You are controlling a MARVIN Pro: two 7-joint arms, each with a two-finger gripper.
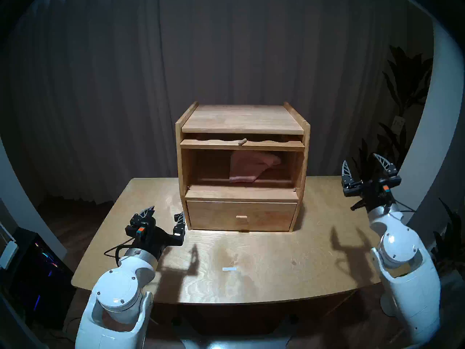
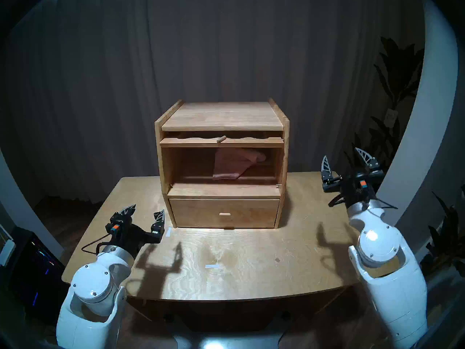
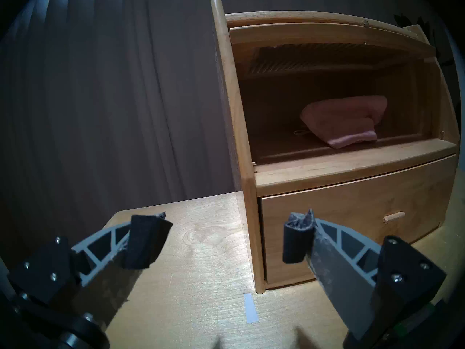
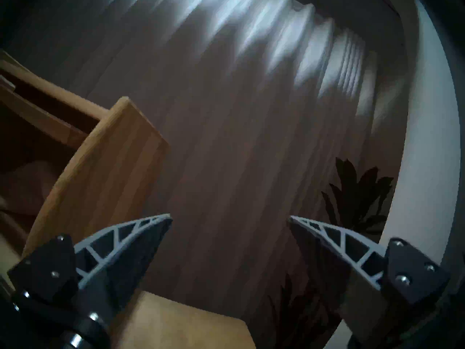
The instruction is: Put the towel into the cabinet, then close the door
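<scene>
The light wooden cabinet (image 1: 241, 118) (image 2: 221, 114) stands at the back middle of the table. A folded pink towel (image 1: 251, 167) (image 2: 234, 164) (image 3: 347, 121) lies inside its upper compartment, right of centre. The door (image 1: 241, 145) (image 2: 221, 142) (image 3: 327, 36) is raised flat under the top board, its peg knob pointing forward. My left gripper (image 1: 166, 211) (image 2: 148, 208) (image 3: 235, 215) hovers open over the table by the cabinet's lower left corner. My right gripper (image 1: 360, 158) (image 2: 341, 153) (image 4: 229, 217) is open and empty, raised to the right of the cabinet (image 4: 108, 164).
The drawer (image 1: 241, 215) (image 3: 352, 215) under the compartment is shut. Strips of white tape (image 1: 229, 269) (image 3: 250, 308) mark the wooden table (image 1: 276, 265). A dark curtain hangs behind. A plant (image 1: 407, 89) stands at the far right, a computer case (image 1: 37, 260) at the left.
</scene>
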